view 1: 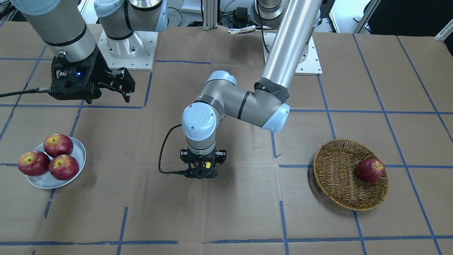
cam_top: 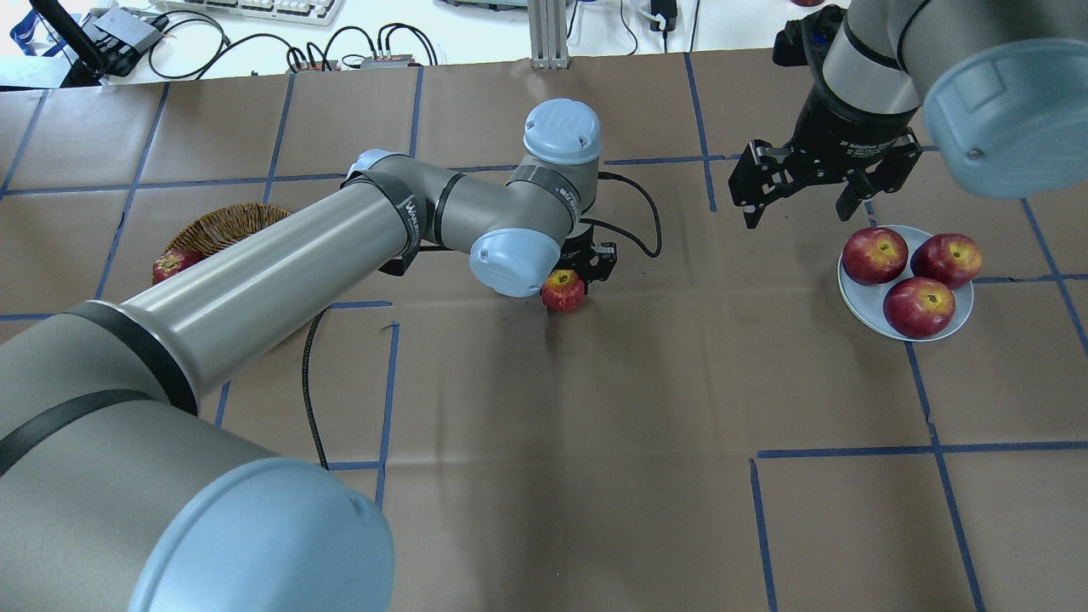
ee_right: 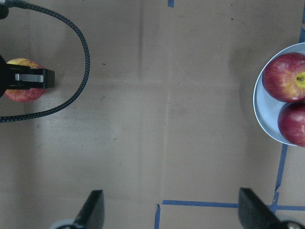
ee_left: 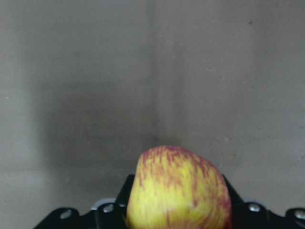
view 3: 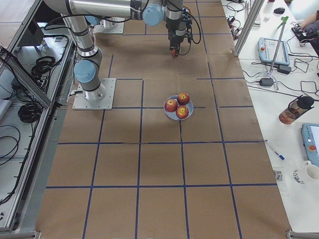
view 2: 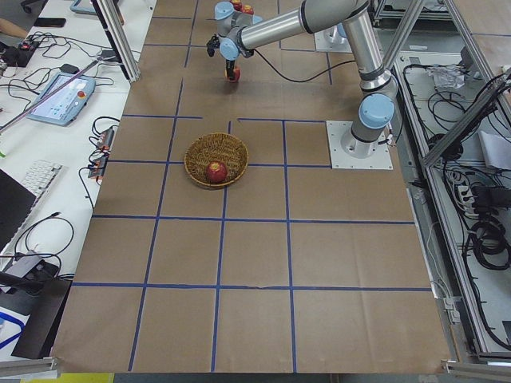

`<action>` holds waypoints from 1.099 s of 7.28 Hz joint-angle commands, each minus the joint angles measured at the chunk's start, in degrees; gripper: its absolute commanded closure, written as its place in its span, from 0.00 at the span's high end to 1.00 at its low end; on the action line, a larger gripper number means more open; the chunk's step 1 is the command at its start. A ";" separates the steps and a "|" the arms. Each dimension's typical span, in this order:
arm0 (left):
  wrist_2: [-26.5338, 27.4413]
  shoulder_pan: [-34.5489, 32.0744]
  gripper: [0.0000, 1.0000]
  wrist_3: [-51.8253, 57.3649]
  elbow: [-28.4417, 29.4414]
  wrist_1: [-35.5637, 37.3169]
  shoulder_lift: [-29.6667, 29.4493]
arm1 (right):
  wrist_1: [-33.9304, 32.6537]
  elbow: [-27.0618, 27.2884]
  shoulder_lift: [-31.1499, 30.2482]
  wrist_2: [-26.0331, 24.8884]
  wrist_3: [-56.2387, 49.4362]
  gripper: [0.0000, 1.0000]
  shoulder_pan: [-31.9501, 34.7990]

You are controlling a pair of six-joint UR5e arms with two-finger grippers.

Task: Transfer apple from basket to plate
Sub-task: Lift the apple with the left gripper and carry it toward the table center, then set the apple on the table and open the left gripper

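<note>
My left gripper (view 1: 201,170) is opening around the yellow-streaked apple (cam_top: 563,291) near the middle of the table, low over the paper. The apple fills the bottom of the left wrist view (ee_left: 178,191) between the fingers. The wicker basket (view 1: 336,180) lies on my left side and holds one darker red apple (view 1: 370,170). The pale plate (cam_top: 857,299) lies on my right side with three red apples on it. My right gripper (cam_top: 799,212) is open and empty, hovering just behind and left of the plate.
The right wrist view shows the plate's rim (ee_right: 259,102) at the right edge and the yellow-streaked apple (ee_right: 19,94) at far left. A black cable (cam_top: 633,212) loops beside the left wrist. Blue tape lines cross the brown paper.
</note>
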 commanded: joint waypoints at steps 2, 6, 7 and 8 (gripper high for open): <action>0.00 0.09 0.99 0.22 -0.02 -0.87 1.79 | 0.01 0.00 0.00 0.00 0.00 1.00 0.00; -0.17 9.54 0.99 11.40 1.65 -17.02 20.29 | -0.08 0.09 0.00 0.00 0.00 1.00 0.00; 0.00 12.97 1.00 14.78 1.56 -22.01 25.48 | -0.08 0.18 0.00 0.00 0.09 1.00 0.00; 0.00 17.27 1.00 14.99 1.82 -28.76 29.36 | -0.08 0.00 -0.18 -0.43 0.70 1.00 0.09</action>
